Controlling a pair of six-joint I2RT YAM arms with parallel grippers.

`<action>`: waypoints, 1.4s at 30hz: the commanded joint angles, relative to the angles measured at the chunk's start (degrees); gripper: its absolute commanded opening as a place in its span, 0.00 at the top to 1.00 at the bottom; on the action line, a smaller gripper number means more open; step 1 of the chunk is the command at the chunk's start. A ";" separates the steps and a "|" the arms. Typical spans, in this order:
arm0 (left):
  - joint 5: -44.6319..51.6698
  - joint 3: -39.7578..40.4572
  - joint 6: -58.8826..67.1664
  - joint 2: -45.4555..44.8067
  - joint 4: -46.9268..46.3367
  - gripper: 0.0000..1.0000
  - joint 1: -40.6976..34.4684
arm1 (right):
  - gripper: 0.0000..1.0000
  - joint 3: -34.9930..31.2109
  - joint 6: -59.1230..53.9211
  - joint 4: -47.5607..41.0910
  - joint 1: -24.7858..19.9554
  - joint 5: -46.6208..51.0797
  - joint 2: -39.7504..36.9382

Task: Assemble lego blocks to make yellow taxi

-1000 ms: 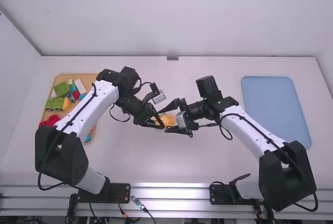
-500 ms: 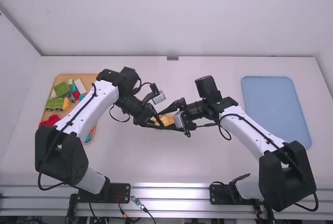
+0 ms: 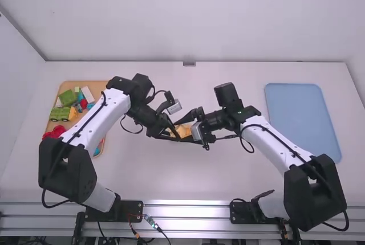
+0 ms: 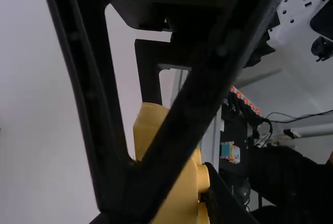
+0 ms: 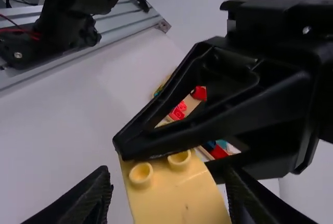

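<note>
Over the middle of the table, my left gripper [image 3: 170, 135] is shut on a yellow block piece [image 3: 181, 130]. My right gripper [image 3: 187, 129] stands open around the same piece. In the left wrist view, a finger of the left gripper [image 4: 164, 211] touches the studded side of the yellow piece [image 4: 183, 198], and the right gripper's dark finger crosses in front, hiding part of it. Two round studs top the yellow piece [image 5: 171, 195] in the right wrist view; a gap separates it from the left-hand finger of the right gripper [image 5: 167, 198].
An orange tray [image 3: 102, 84] at the far left holds several loose blocks, among them a green one [image 3: 67, 98] and red ones [image 3: 59, 131]. A blue tray [image 3: 301, 117] lies at the right. The metal rail [image 3: 188, 211] runs along the near edge.
Since the earliest frame, my right gripper's fingers have drawn closer together and its near finger has shifted left alongside the yellow piece. The left arm has stayed still.
</note>
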 commanded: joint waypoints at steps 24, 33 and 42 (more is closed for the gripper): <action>3.19 -0.90 1.38 -0.48 -0.98 0.98 -0.52 | 0.66 -0.33 -1.60 -0.49 -0.02 -0.97 -0.94; 4.00 -0.92 1.90 -0.48 -1.01 0.96 -0.74 | 0.69 -0.33 -1.38 -0.45 -0.17 -0.97 -0.94; 3.96 -0.92 -0.70 -0.48 0.87 0.56 -0.74 | 0.71 -0.33 -1.38 -0.47 -0.52 -0.97 -0.94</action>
